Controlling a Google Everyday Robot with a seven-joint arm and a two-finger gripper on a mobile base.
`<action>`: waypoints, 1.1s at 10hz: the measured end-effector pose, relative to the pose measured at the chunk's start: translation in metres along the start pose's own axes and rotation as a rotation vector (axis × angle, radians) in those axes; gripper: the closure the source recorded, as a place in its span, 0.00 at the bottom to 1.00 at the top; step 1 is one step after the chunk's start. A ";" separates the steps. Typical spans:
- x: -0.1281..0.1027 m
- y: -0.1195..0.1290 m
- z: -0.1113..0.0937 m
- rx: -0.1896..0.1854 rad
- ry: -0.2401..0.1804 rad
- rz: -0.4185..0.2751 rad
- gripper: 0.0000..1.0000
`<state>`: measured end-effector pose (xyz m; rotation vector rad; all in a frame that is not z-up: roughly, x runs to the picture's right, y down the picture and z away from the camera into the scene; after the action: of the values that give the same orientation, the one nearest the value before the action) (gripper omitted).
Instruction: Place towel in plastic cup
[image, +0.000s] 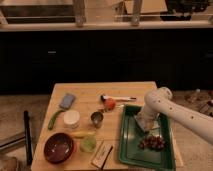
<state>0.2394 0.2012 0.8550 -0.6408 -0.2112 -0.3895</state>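
Note:
My white arm reaches in from the right, and the gripper (142, 125) is lowered into the far part of the green tray (131, 150). A small pale patch sits right at the gripper; I cannot tell whether it is the towel. No pale folded cloth is in view elsewhere. A translucent green plastic cup (89, 144) stands near the table's front, left of the tray. A white round cup (71, 118) stands further left, well apart from the gripper.
A dark bunch of grapes (151, 143) lies in the tray. On the wooden table (125, 89) are a blue-grey pad (67, 101), a green vegetable (54, 119), a metal cup (97, 119), a red bowl (59, 147), a red fruit (109, 103), a white-handled utensil (121, 98) and a small card (102, 154).

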 end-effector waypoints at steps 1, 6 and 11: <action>0.000 0.000 -0.002 0.001 -0.001 -0.003 0.74; -0.009 -0.001 -0.017 0.015 -0.010 -0.034 1.00; -0.016 -0.001 -0.030 0.028 -0.030 -0.063 1.00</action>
<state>0.2267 0.1863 0.8267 -0.6134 -0.2658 -0.4372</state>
